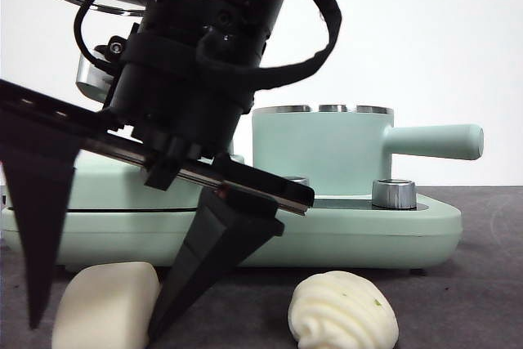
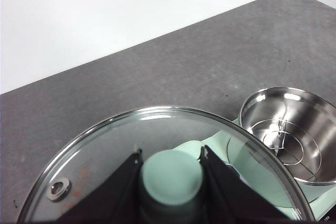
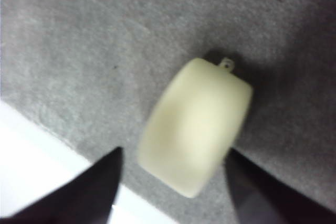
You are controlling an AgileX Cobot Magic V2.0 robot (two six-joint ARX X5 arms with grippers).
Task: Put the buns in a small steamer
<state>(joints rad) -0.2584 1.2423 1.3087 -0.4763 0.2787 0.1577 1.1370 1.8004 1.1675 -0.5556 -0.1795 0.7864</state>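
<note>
While the right gripper (image 1: 90,320) is straddling the smooth bun (image 1: 106,304) on the surface (image 1: 474,284), fingers spread for a grasp, the swirled bun (image 1: 343,312) is waiting beside; farther back, the left gripper (image 2: 170,156) is pinching the lid knob (image 2: 171,179), keeping the small steamer (image 1: 323,153) uncovered.

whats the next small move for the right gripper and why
Probably lower a little and close. The right gripper is open and straddles the smooth bun lying on the table, jaws not yet touching it. The left gripper holds the glass lid off the small steamer.
</note>
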